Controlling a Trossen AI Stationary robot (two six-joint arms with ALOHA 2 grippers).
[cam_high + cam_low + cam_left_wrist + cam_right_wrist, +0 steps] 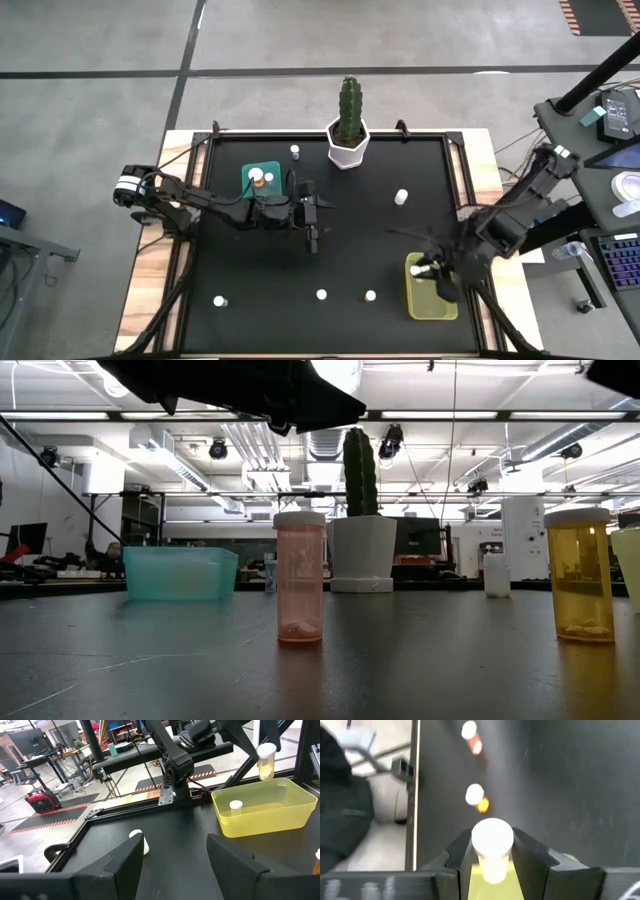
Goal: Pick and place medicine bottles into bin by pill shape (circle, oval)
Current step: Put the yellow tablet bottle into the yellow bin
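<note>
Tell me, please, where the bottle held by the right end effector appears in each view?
High view: the held bottle is at lower right, in the right end effector, over the yellow bin.
Low view: not in it.
Left wrist view: upper right, hanging above the yellow bin.
Right wrist view: bottom centre, white cap between the two fingers.
Shared landmark: the yellow bin directly beneath it.

We're in a big industrial lab or workshop: exposed ceiling ducts (170,445) and strip lights (120,413) overhead, a grey concrete floor (100,40) with striped hazard tape (55,815), a red generator (41,800) parked there, monitors (25,538) on benches behind the black desk (260,270).
</note>
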